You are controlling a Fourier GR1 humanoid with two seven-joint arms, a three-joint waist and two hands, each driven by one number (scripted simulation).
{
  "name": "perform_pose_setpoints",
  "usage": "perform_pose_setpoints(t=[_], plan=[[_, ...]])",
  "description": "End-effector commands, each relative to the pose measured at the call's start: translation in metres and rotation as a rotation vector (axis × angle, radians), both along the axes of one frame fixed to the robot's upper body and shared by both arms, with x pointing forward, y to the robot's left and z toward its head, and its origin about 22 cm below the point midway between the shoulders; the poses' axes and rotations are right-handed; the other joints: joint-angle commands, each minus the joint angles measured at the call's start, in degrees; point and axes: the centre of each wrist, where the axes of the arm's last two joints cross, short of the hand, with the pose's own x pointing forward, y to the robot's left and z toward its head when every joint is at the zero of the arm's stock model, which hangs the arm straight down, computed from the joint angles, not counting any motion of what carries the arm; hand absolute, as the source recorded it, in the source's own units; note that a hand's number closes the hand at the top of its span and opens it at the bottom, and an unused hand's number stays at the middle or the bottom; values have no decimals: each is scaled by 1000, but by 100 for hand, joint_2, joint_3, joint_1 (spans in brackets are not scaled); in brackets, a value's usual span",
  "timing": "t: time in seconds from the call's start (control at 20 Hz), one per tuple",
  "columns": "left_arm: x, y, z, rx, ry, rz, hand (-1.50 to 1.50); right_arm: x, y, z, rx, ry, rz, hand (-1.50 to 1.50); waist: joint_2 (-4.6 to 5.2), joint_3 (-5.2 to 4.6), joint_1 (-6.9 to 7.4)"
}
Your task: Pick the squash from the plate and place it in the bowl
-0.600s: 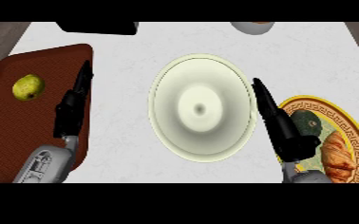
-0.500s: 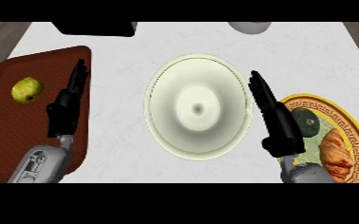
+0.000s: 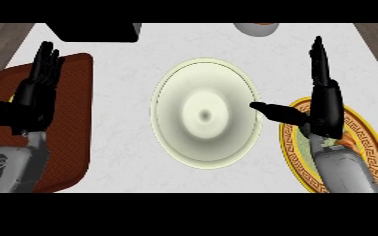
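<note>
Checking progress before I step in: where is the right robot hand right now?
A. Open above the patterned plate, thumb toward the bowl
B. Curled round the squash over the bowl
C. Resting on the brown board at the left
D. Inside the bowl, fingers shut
A: the right robot hand is open over the patterned plate, thumb reaching toward the bowl, holding nothing.

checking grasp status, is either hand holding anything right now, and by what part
Nothing is held: the left hand and right hand are both open, fingers straight.
</note>
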Motion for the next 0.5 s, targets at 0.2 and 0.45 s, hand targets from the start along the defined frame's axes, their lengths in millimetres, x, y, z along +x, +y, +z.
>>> perform_pose_setpoints(t=[0.2, 0.45], plan=[[-7, 32, 18, -31, -8, 15, 0, -52, 50, -14, -225, -71, -180, -150, -7, 17, -121], [-6, 45, 24, -33, -7, 27, 0, -59, 23, 30, -396, 92, -330, -150, -18, 6, -213]])
